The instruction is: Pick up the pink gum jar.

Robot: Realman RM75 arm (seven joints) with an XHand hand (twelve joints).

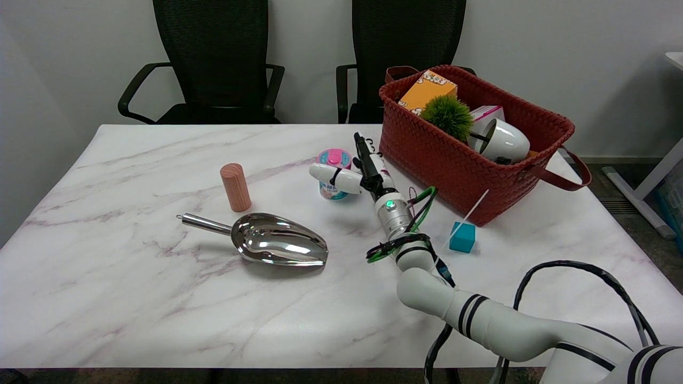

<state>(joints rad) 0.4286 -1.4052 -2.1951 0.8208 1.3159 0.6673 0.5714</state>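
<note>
The pink gum jar [333, 160], with a pink lid and a teal label, stands on the marble table [133, 298] left of the basket. My right hand [356, 172] has reached it from the lower right. The white thumb lies across the jar's front, over the label. The black-and-white fingers [365, 154] stretch out straight along the jar's right side, not curled round it. The jar's lower part is partly hidden behind the thumb, and the jar rests on the table.
A red woven basket [427, 154] with a box, a green ball and a white cup stands close on the hand's right. A teal cube [462, 237] lies by the forearm. A steel scoop [277, 246] and a pink wooden cylinder [235, 187] sit to the left.
</note>
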